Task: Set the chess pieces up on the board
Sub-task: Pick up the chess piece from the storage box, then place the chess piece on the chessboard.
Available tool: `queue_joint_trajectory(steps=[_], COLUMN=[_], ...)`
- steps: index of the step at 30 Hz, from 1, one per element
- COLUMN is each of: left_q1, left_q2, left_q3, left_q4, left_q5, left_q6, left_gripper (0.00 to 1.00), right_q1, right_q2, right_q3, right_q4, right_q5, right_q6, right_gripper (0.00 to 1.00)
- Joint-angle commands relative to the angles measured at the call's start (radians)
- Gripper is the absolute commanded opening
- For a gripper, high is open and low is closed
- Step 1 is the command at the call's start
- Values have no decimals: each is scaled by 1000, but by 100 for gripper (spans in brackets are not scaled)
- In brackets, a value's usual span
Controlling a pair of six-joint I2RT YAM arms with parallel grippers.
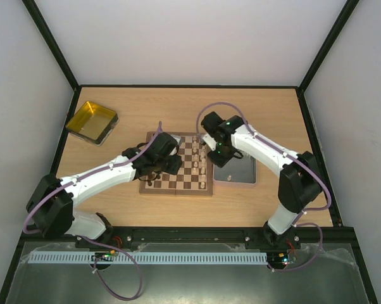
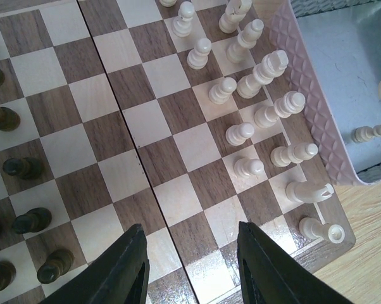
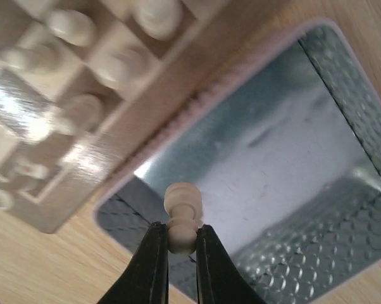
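One pawn (image 3: 182, 215) in the grey tray (image 3: 292, 158) is gripped by right hand (image 3: 180, 231).

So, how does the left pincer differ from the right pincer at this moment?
The left pincer stands open and empty; the right pincer is shut on a pale chess piece. The left pincer hangs over the board, the right pincer over the grey metal tray. Both are black.
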Motion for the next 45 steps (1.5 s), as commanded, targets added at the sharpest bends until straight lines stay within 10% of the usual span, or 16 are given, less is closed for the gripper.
queue_joint_trajectory(steps=[1,45], left_q1=[-3,350], left_q2=[-23,-565], left_q3=[-16,-183], left_q4=[-21,77], left_q5=[-23,-93], left_q6=[-10,-137], left_gripper=[41,53], right_q1=[70,281], right_q2=[-28,194], right_q3=[64,157], right_q4=[-63,-12], right_q5=[-9,-48], right_q6=[31,69], right_gripper=[6,3])
